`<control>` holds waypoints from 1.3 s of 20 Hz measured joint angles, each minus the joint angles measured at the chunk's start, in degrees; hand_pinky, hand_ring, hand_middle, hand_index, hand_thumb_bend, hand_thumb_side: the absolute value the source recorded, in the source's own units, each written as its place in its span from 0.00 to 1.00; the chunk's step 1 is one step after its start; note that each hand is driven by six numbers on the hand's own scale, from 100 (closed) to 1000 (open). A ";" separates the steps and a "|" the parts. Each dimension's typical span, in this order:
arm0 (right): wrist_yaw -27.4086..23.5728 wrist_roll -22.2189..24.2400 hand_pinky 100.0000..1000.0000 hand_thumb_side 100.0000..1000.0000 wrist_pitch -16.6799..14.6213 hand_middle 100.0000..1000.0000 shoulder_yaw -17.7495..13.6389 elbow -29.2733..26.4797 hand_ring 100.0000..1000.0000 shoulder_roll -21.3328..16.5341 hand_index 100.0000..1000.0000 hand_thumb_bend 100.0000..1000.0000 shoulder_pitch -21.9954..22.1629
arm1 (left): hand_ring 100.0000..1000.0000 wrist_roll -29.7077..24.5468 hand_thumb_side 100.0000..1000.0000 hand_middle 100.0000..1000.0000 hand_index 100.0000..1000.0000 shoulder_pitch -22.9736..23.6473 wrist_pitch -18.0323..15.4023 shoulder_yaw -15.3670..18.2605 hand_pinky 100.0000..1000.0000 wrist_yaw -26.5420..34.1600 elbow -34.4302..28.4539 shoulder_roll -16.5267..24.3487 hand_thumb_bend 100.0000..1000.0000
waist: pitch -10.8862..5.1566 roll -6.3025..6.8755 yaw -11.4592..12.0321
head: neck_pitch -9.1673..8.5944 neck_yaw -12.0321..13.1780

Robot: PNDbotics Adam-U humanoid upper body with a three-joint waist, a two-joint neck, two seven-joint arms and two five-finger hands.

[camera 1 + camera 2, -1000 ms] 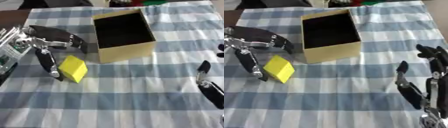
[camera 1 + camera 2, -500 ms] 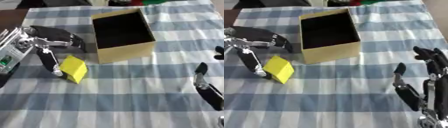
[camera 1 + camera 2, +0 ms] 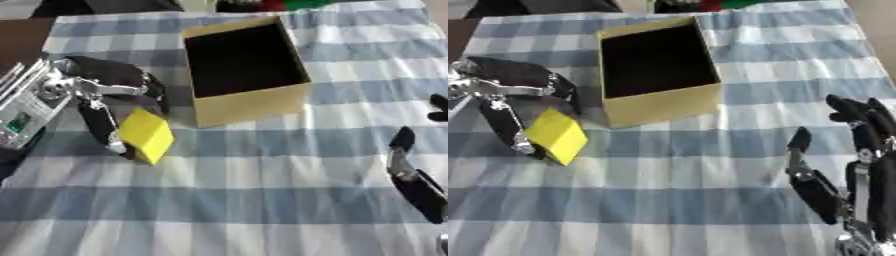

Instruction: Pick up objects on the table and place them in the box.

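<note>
**Observer:** Where's the block?

**Me:** Yellow block [image 3: 147, 135], left of centre, flat on the table. My left hand [image 3: 103, 102] pinches it between thumb and curled fingers, just beside the open box [image 3: 254, 102].

**Observer:** Risk?

**Me:** The block could slip out mid-lift. My right hand [image 3: 859, 170] hovers with fingers spread, lower right.
</note>
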 measured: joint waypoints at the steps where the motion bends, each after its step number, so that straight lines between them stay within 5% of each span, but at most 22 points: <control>1: 0.08 0.03 0.91 0.37 0.06 0.68 0.00 0.00 0.60 0.00 0.83 0.00 0.01 | 0.78 -0.13 0.01 0.52 0.62 -0.03 0.13 0.13 0.89 0.29 0.00 -0.01 0.52 | 0.00 0.00 0.00 | 0.00 0.00; 6: 0.33 0.10 0.91 0.39 0.36 0.68 0.00 0.00 0.60 0.04 0.83 0.00 0.07 | 0.72 -1.31 0.00 0.43 0.49 -0.18 1.31 1.19 0.86 2.56 -0.81 -0.44 0.32 | -0.01 -0.01 0.08 | 0.00 0.00; 18: 0.23 -0.01 0.91 0.38 0.27 0.68 -0.06 0.00 0.60 0.02 0.82 0.00 0.49 | 0.60 -3.00 0.00 0.30 0.34 -2.40 4.14 7.13 0.79 7.78 -7.66 -0.45 0.25 | -1.14 0.02 0.49 | 0.01 -0.14; 26: -0.11 -0.34 0.91 0.38 -0.40 0.68 -0.06 0.00 0.60 -0.22 0.82 0.00 -0.09 | 0.59 4.04 0.00 0.30 0.34 -8.06 5.10 10.44 0.78 5.16 -7.02 -1.94 0.26 | -1.14 0.89 -1.26 | -0.31 0.57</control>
